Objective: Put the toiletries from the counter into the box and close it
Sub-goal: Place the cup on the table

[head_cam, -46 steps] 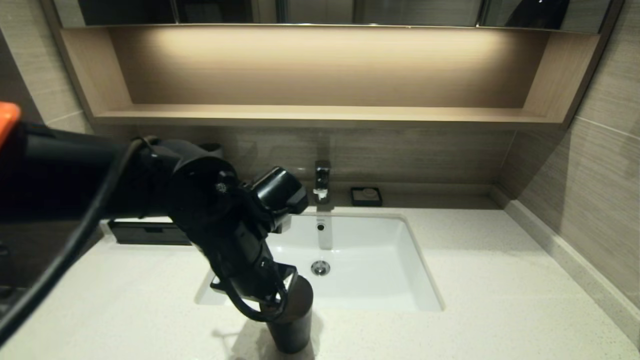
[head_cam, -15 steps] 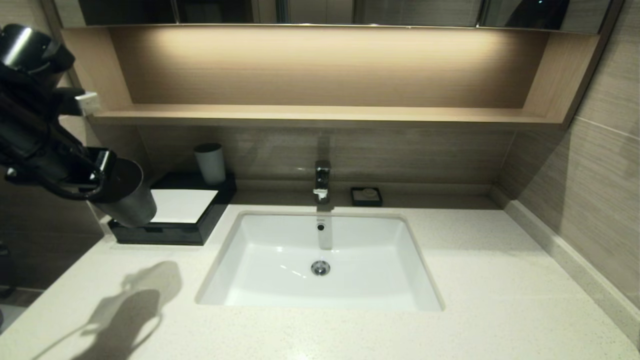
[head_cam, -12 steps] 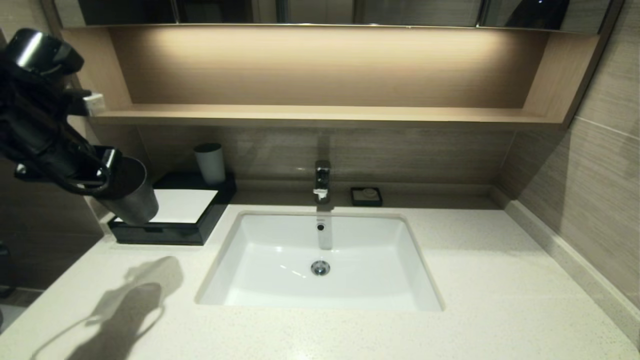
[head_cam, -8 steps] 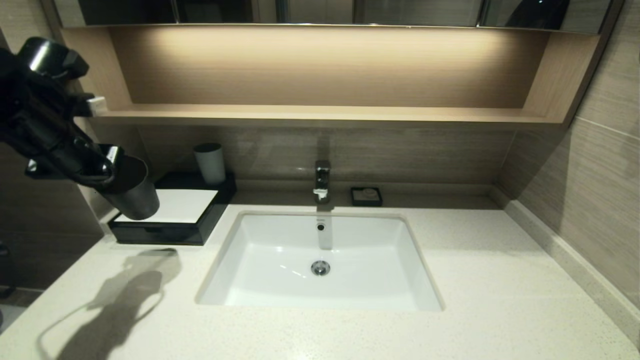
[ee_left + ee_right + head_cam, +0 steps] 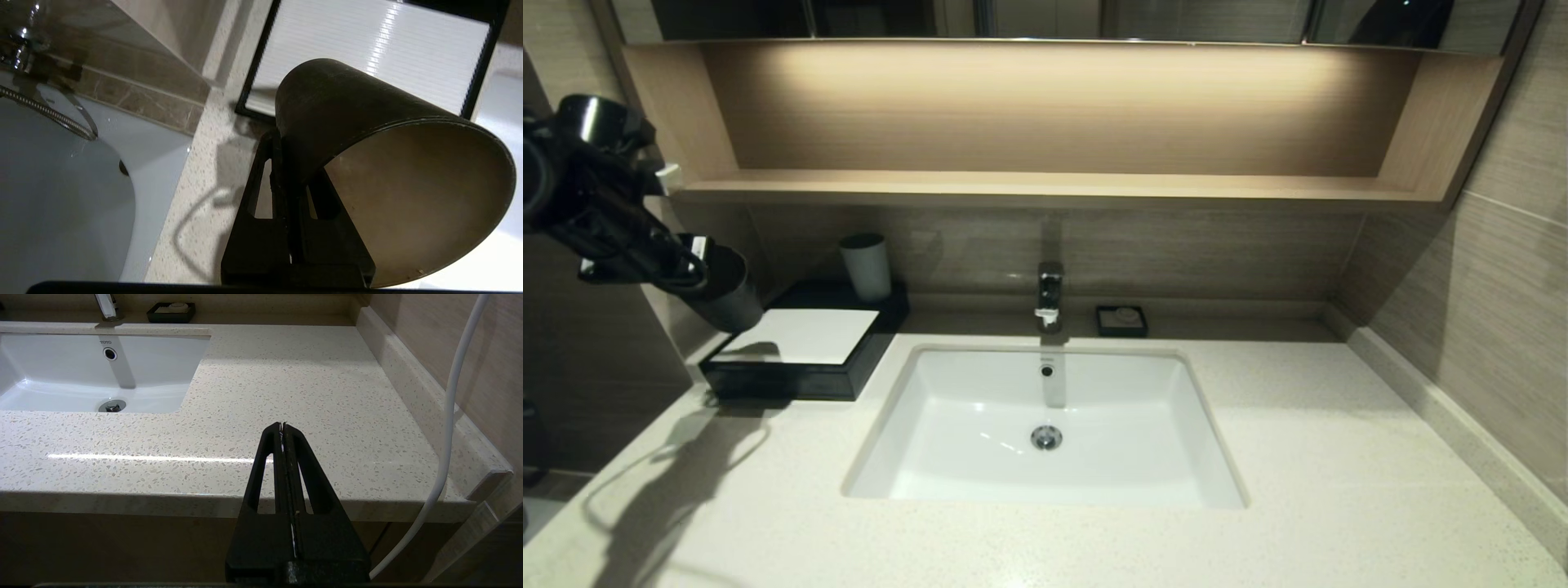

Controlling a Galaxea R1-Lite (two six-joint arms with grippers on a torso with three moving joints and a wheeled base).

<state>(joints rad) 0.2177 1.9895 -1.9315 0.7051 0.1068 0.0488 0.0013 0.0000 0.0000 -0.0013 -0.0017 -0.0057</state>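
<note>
Risk sits with the dark cup (image 5: 723, 296) clamped by its wall in the left pincer (image 5: 282, 163), tilted above the box (image 5: 792, 384); a slip would drop it onto the box. Soap visible by the tap; right pincer (image 5: 282, 425) pressed together, idle.

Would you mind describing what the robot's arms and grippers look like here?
The left arm is glossy black with rounded joints, a small white tag and looping black cables. The left gripper and right gripper have matte black, tapered fingers with triangular cut-outs. A white cable hangs beside the right one.
</note>
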